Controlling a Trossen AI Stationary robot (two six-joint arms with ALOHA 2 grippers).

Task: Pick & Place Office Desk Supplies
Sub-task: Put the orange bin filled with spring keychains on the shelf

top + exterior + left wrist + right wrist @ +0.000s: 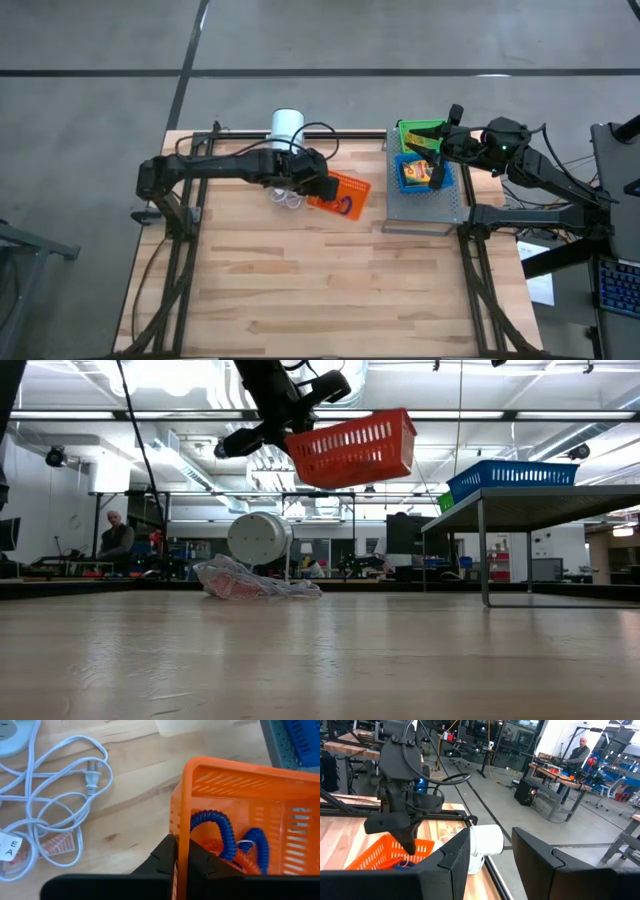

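A red-orange basket (pixel 342 196) hangs in the air (pixel 355 448), with my left gripper (pixel 181 851) shut on one end of it. Blue and orange coiled bands (pixel 225 837) lie inside it. My right gripper (pixel 492 855) stands open and level above the grey tray (pixel 440 208), with nothing between its fingers. On that tray sit a blue basket (pixel 424 175) holding a yellow crayon box (pixel 417 172), and a green basket (pixel 418 132) behind it. My left gripper pinches the basket's end wall at its rim (pixel 181 822), one finger (pixel 162 857) outside and one inside. The fingers come slanting down from the table's left. The basket is lifted clear of the table and hangs slightly tilted (pixel 355 448).
A white cylinder (pixel 287 124) lies at the table's far edge, and its white coiled cord (pixel 55 805) lies on the wood below the basket. The grey tray stands on legs (pixel 484 550) at the far right. A person (pixel 116 540) sits in the room beyond.
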